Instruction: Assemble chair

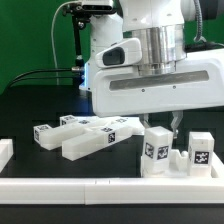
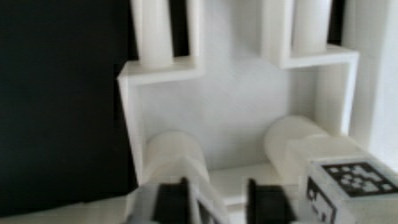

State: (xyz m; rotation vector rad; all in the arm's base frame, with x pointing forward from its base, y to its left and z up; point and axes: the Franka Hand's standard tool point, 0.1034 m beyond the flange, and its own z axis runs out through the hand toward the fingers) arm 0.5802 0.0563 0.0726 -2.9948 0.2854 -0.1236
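Gripper: hangs low over the black bench, fingertips just behind the upright block.
Gripper state: in the wrist view the fingers stand a narrow gap apart with white showing between them; I cannot tell whether they pinch anything.
Panel: flat white chair part seen by the wrist view, under the gripper. Two posts rise from it side by side, long axes parallel, pointing up toward the fingers.
Upright block: stands on end, tagged face to the camera, near the front rail.
Notched block: just beside it on the exterior view's right, also tagged, apart from it.
Long piece: lies flat, long axis slanting from front-left to back-right of the exterior view.
Short piece: beside the long piece on the exterior view's left, lying flat on a similar slant.
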